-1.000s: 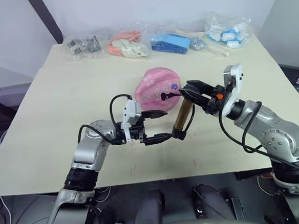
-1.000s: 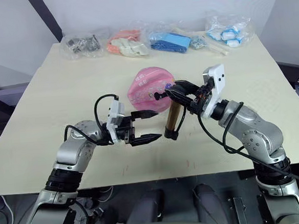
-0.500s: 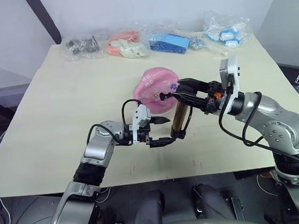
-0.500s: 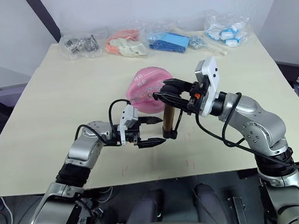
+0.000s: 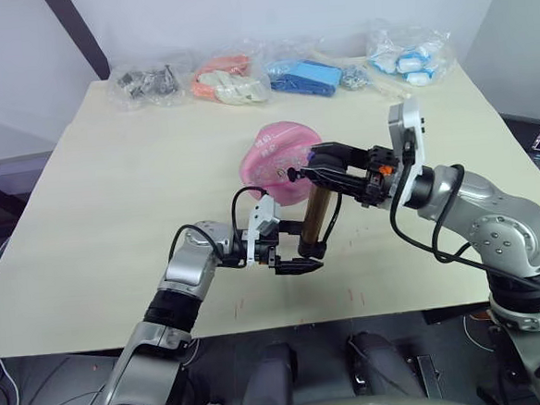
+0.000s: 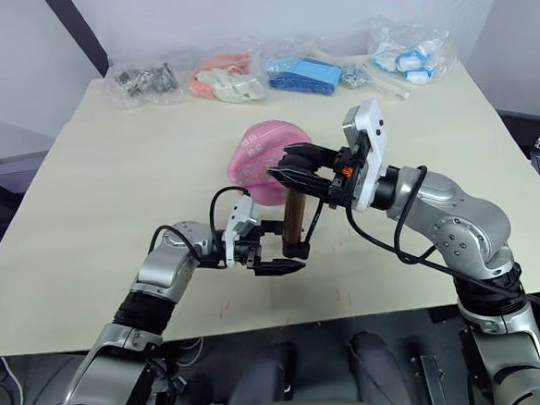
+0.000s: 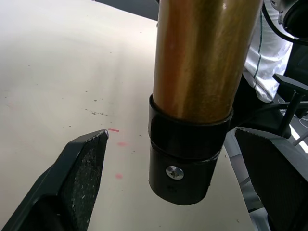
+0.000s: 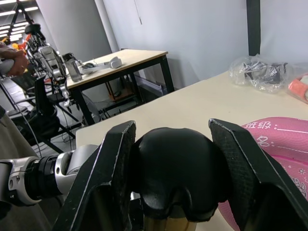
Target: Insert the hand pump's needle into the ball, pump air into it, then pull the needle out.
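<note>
The table (image 5: 105, 223) is the largest thing here, with four clear bags (image 5: 279, 72) of small items in a row along its far edge. The pink ball (image 5: 281, 160), partly deflated, lies on the table near the middle. Just in front of it the pump (image 5: 315, 216) stands upright, its lower black cap close above the tabletop. The right gripper (image 5: 327, 161) is clamped on the black top of the pump, a finger pressed on each side. The left gripper (image 5: 294, 247) sits at the pump's lower end, its fingers (image 7: 82, 168) spread apart on either side of the cap without touching it. A thin black hose (image 5: 336, 212) loops beside the cylinder.
</note>
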Robot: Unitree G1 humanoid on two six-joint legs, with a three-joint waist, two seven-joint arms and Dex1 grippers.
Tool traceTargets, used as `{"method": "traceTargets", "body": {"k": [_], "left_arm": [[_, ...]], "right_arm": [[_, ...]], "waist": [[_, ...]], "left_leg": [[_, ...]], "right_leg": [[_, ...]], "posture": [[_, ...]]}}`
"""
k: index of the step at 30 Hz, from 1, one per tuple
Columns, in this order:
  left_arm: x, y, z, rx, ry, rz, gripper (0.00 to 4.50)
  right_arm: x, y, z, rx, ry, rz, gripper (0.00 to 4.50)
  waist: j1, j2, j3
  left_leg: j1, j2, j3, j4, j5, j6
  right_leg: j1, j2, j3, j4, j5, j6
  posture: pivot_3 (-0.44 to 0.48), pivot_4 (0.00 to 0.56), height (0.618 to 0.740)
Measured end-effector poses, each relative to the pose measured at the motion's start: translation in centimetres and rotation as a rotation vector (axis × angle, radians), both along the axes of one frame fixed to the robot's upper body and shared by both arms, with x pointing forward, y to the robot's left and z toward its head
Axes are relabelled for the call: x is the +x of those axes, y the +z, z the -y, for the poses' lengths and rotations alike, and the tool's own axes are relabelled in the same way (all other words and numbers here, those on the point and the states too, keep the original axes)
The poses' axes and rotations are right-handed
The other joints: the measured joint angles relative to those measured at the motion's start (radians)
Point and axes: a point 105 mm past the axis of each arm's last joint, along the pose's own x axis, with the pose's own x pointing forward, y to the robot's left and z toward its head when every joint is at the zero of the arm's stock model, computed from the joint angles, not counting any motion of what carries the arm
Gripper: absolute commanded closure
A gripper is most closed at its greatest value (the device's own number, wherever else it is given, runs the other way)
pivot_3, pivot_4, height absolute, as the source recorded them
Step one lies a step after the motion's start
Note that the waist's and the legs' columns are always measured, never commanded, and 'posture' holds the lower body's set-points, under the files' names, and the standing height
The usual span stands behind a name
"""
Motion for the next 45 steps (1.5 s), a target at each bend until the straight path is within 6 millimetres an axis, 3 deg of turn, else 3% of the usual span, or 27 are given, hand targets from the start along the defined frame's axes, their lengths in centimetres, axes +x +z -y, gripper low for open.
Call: {"method": "traceTargets", "body": {"k": [4, 5, 8, 12, 13, 25, 31, 38, 45], "left_arm": [[0.0, -0.1, -0.1, 0.014, -0.002, 0.007, 0.03], [0.0, -0.1, -0.1, 0.014, -0.003, 0.006, 0.27], [0.0, -0.1, -0.1, 0.014, -0.006, 0.007, 1.14], [0.0, -0.1, -0.1, 0.013, -0.005, 0.007, 3.14], [-0.1, -0.1, -0.1, 0.012, -0.01, 0.009, 3.42], [-0.3, -0.6, 0.1, 0.016, -0.003, 0.029, 3.43], [0.3, -2.1, 2.5, 0.036, 0.041, 0.111, 3.43], [0.9, -2.9, 3.7, 0.035, 0.09, 0.148, 3.43], [0.4, -6.1, 5.6, 0.062, 0.099, 0.123, 3.43]], "right_arm": [[0.1, 0.1, 0.1, 0.002, -0.006, 0.002, 2.56], [0.1, 0.1, 0.1, 0.002, -0.006, 0.002, 2.56], [0.1, 0.1, 0.1, 0.002, -0.005, 0.002, 2.56], [0.0, 0.1, 0.1, 0.002, -0.003, 0.003, 2.56], [0.1, 0.1, 0.1, 0.002, -0.006, 0.002, 2.56], [-0.2, -0.4, 0.5, -0.033, 0.01, 0.026, 2.56], [-0.6, -1.5, 1.2, -0.103, 0.019, 0.098, 2.56], [-0.6, -2.3, 1.9, -0.139, 0.006, 0.147, 2.56], [-1.2, -5.4, 2.7, -0.191, -0.009, 0.16, 2.56]], "waist": [[0.0, 0.0, 0.0], [0.0, 0.0, 0.0], [0.0, 0.0, 0.0], [0.0, 0.0, 0.0], [0.0, 0.0, 0.0], [0.001, 0.0, 0.0], [0.003, 0.0, 0.0], [0.001, 0.0, 0.0], [0.006, 0.0, 0.0]], "left_leg": [[0.0, 0.0, 0.0, 0.0, 0.0, 0.0], [0.0, 0.0, 0.0, 0.0, 0.0, 0.0], [0.0, 0.0, 0.0, 0.0, 0.0, 0.0], [0.0, 0.0, 0.0, 0.0, 0.0, 0.0], [0.0, 0.0, 0.0, 0.0, 0.0, 0.0], [0.0, 0.0, 0.0, 0.0, 0.0, 0.0], [0.0, -0.001, 0.0, 0.001, 0.0, 0.0], [0.0, 0.0, 0.0, 0.001, 0.0, 0.0], [0.0, -0.001, 0.001, 0.002, 0.0, 0.0]], "right_leg": [[0.0, 0.0, 0.0, 0.0, 0.0, 0.0], [0.0, 0.0, 0.0, 0.0, 0.0, 0.0], [0.0, 0.0, 0.0, 0.0, 0.0, 0.0], [0.0, 0.0, 0.0, 0.0, 0.0, 0.0], [0.0, 0.0, 0.0, 0.0, 0.0, 0.0], [0.0, 0.0, 0.0, 0.0, 0.0, 0.0], [0.0, 0.0, 0.0, 0.0, 0.0, 0.0], [0.0, 0.0, 0.0, 0.001, 0.001, 0.001], [0.0, 0.0, 0.001, 0.0, 0.001, 0.002]], "posture": [[0.0, 0.15, 0.74], [0.0, 0.15, 0.74], [0.0, 0.15, 0.74], [0.0, 0.15, 0.74], [0.0, 0.15, 0.74], [0.0, 0.15, 0.74], [0.0, 0.15, 0.74], [0.0, 0.15, 0.74], [0.0, 0.15, 0.74]]}}
